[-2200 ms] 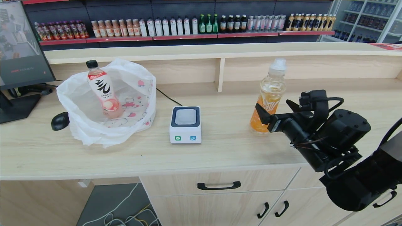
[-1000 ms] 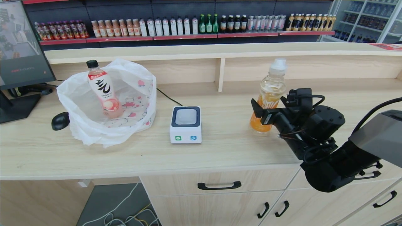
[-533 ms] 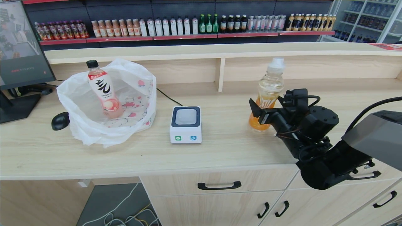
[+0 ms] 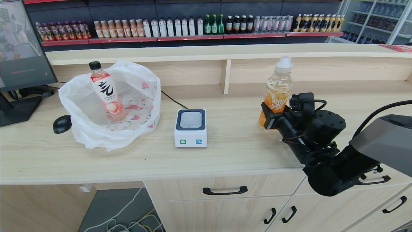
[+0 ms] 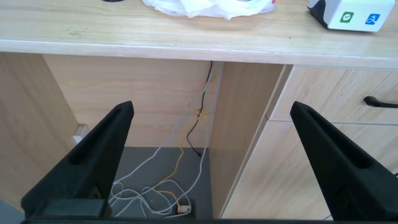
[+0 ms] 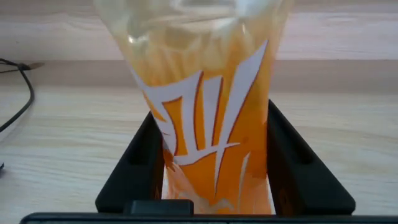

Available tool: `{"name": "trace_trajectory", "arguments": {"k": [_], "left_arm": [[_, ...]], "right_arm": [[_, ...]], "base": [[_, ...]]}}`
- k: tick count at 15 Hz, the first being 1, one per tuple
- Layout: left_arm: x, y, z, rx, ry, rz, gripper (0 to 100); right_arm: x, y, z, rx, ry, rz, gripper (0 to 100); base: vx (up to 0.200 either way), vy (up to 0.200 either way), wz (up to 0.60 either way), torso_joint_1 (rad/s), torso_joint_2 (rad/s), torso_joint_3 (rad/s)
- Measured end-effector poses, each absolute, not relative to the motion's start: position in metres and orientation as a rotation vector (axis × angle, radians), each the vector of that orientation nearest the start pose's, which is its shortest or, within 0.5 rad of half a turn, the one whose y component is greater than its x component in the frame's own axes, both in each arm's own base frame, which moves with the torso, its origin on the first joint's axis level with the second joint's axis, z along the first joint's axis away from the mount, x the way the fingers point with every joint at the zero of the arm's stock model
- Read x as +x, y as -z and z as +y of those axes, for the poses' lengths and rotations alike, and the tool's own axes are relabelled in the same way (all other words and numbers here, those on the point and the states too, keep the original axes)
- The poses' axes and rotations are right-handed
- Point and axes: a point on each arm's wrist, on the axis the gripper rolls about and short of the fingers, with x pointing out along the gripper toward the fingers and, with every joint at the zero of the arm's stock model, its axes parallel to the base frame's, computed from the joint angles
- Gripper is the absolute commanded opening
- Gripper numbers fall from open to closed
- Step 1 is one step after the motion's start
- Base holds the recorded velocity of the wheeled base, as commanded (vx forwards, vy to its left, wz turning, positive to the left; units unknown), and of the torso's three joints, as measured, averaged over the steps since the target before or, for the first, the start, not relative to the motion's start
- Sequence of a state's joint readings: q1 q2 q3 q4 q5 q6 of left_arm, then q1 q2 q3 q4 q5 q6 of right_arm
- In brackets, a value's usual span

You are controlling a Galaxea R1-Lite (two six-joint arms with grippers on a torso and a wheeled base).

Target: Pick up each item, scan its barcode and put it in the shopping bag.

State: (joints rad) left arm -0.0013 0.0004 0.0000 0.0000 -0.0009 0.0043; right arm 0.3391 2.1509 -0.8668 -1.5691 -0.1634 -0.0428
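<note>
Right gripper is seen low on the orange bottle, its fingers pressed against both sides of the label, so the bottle is pinched. The bottle is held upright at the right part of the counter, just in front of the raised back shelf. Its base is partly hidden behind the gripper, so contact with the counter cannot be told.

An open stretch of bare counter is noted between the bottle and the scanner, which sits near the middle, well back from the front edge. A cable is run behind the scanner.

The shopping bag is set left of the scanner, mouth open upward and rim slumped. A pink bottle is leaned inside it. A mouse lies just beside the bag's left side.

Left gripper is held in front of the counter's front edge, fingers spread wide, nothing between them. Loose wires are seen on the floor under it.
</note>
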Motion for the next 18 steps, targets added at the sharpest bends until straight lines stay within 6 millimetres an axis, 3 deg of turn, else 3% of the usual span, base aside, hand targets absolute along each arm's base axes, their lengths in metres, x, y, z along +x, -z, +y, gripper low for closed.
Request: {"name": "trace_trajectory", "arguments": {"k": [9,18], "left_arm": [[-0.023,-0.075,0.000,0.005,0.003,0.000,100],[-0.023,-0.075,0.000,0.005,0.001,0.000,100]], "right_arm": [[0.344,-0.155,0.123,0.025,-0.224,-0.319,0],[0.278,-0.212,0.128,-0.008,-0.291,-0.456,0]], "base": [[0.000,0.000,0.00,0.000,0.00,0.000],[0.000,0.000,0.00,0.000,0.00,0.000]]}}
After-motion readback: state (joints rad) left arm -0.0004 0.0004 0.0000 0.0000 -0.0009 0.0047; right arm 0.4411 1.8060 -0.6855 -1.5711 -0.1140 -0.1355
